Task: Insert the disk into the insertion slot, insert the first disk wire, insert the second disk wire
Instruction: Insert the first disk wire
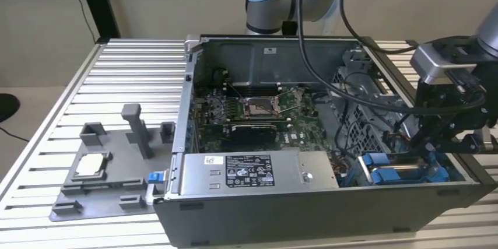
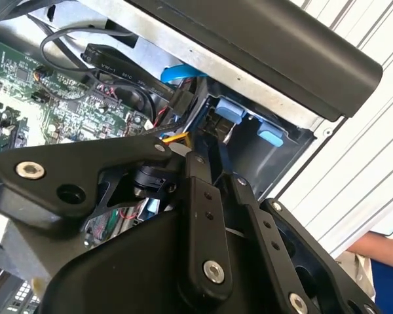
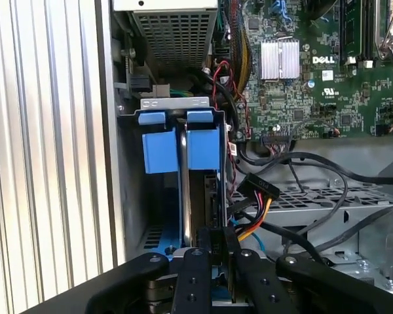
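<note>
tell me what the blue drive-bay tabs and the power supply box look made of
Blue drive-bay tabs: probably plastic, matte, an even blue with moulded edges. Power supply box: probably sheet metal, dull grey with a perforated vent face.

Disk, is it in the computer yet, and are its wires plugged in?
The disk in its blue carrier looks seated in the insertion slot. The gripper is right by that slot. A connector with coloured wires hangs loose nearby, so wiring looks left.
</note>
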You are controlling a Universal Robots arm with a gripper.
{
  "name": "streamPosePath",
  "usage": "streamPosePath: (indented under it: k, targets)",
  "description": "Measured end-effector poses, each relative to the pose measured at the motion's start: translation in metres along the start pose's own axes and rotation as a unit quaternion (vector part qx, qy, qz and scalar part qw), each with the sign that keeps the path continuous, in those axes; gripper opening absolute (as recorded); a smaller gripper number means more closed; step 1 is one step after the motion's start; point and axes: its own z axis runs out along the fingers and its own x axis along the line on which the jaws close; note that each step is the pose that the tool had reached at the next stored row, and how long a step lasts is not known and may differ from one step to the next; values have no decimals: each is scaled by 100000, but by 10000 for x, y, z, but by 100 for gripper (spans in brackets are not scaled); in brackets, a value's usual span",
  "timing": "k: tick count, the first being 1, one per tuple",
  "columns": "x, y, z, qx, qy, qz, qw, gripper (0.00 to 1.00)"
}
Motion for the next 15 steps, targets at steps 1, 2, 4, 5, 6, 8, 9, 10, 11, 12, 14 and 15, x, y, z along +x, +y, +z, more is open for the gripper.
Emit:
streamPosePath:
  k: [1, 2, 4, 5, 6, 8, 9, 10, 11, 12, 14, 15]
  targets:
    - [-3, 2, 5, 0, 5, 0, 100000, 0]
    - [-5, 3, 9, -1, 8, 1, 100000, 0]
    - [-9, 6, 15, 0, 9, 2, 100000, 0]
    - [-11, 6, 19, -1, 3, 1, 100000, 0]
    - [-12, 7, 22, -2, 3, 1, 100000, 0]
    - [-16, 8, 26, -2, 12, 5, 100000, 0]
    - [-17, 8, 29, -1, 9, 2, 100000, 0]
    - [-17, 8, 31, 0, 15, 2, 100000, 0]
    - [-17, 8, 32, 1, 25, 3, 100000, 0]
    - [-18, 9, 33, -1, 30, 2, 100000, 0]
    - [-17, 9, 37, 0, 12, 4, 100000, 0]
    - [-17, 9, 37, -1, 14, 4, 100000, 0]
